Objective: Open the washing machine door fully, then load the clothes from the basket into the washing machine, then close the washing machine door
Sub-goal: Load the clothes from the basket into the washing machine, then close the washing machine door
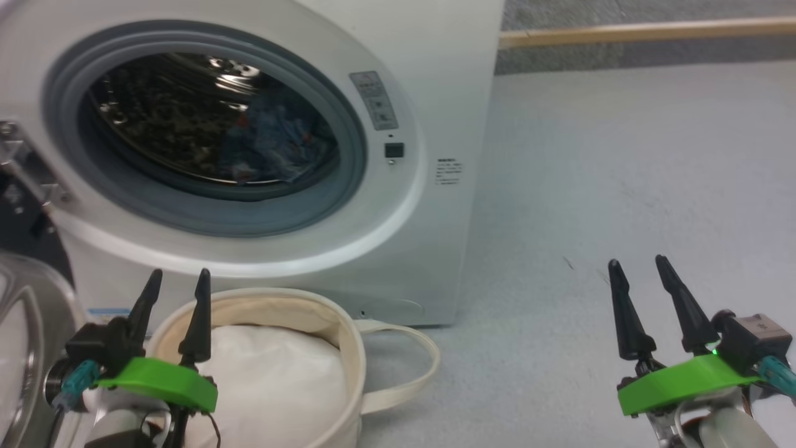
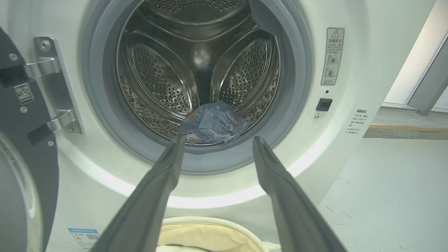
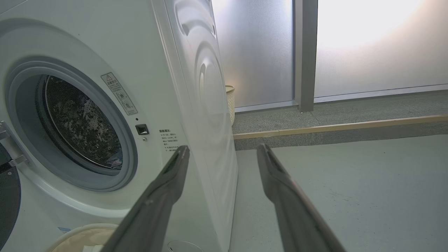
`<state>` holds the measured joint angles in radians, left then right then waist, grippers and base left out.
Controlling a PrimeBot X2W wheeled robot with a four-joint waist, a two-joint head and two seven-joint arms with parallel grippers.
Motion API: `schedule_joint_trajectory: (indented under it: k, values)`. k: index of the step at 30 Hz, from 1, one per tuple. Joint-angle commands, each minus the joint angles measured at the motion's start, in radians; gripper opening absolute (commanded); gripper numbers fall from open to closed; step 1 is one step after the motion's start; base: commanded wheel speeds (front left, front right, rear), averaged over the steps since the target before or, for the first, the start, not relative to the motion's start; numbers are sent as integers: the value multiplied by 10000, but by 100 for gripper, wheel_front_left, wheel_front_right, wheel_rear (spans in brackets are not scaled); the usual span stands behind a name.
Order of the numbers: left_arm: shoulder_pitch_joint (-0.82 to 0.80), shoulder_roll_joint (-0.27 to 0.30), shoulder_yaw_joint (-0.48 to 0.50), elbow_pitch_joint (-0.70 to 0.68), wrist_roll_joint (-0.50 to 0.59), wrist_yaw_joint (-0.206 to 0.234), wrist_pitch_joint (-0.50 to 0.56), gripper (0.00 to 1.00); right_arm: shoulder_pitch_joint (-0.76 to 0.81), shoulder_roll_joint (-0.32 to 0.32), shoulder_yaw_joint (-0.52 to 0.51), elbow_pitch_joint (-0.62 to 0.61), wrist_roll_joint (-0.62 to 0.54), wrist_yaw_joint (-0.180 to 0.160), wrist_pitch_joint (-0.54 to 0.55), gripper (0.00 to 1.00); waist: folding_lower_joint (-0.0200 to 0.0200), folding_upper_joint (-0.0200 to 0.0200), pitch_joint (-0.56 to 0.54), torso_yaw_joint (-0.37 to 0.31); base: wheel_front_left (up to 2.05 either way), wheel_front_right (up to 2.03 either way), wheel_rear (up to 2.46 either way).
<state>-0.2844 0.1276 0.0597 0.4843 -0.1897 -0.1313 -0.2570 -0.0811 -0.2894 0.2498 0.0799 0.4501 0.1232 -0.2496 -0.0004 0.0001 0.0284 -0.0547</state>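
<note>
So, room first. The pale grey floor [image 1: 622,155] is smooth and stretches ahead of and to the right of the right claw [image 1: 638,262], with a wooden strip [image 1: 647,31] running across it farther ahead. Beyond that strip, the right wrist view shows frosted glass panels [image 3: 367,45] with a grey post [image 3: 303,52] between them. A small woven bin [image 3: 229,105] is tucked behind the washing machine [image 1: 435,74].

Both claws are well apart from each other. The right claw has its fingers spread with nothing between them, and it hangs over bare floor with the machine off to its left. The left claw [image 1: 180,274] is spread and empty too. It hovers over the near-left rim of the basket [image 1: 311,311], pointing at the machine's front.

Containers now. The basket sits on the floor just right of the left claw, close against the front of the machine. It has a white cloth bundle [image 1: 273,373] in it, and one looped handle [image 1: 423,361] sticks out from the rim on the side toward the right claw. Straight ahead of the left claw is the perforated steel drum [image 2: 157,70]. The clothes [image 2: 213,122] are a crumpled blue heap at its bottom front, just behind the grey rubber ring [image 1: 205,211]. The washing machine door [image 2: 21,157] is swung open to the left of the left claw, hanging on its metal hinge [image 2: 52,84].
</note>
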Motion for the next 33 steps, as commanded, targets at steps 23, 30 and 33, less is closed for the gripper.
schedule_joint_trajectory:
  k: [23, 30, 33]
  values:
    - [9, 264, 247, -772, -477, 6, -47, 100, -361, -183, -188, 156, -105, 75, -122, 100, 4, -1, -321, 351, 0, 0, 0]
    - [-15, 223, 317, -797, -504, 6, -47, 100, -387, -201, -207, 121, -96, 75, -122, 100, 4, -1, -290, 291, 0, 0, 0]
    - [-27, 207, 343, -820, -501, 6, -47, 100, -404, -214, -200, 110, -97, 75, -122, 100, 4, -1, -279, 288, 0, 0, 0]
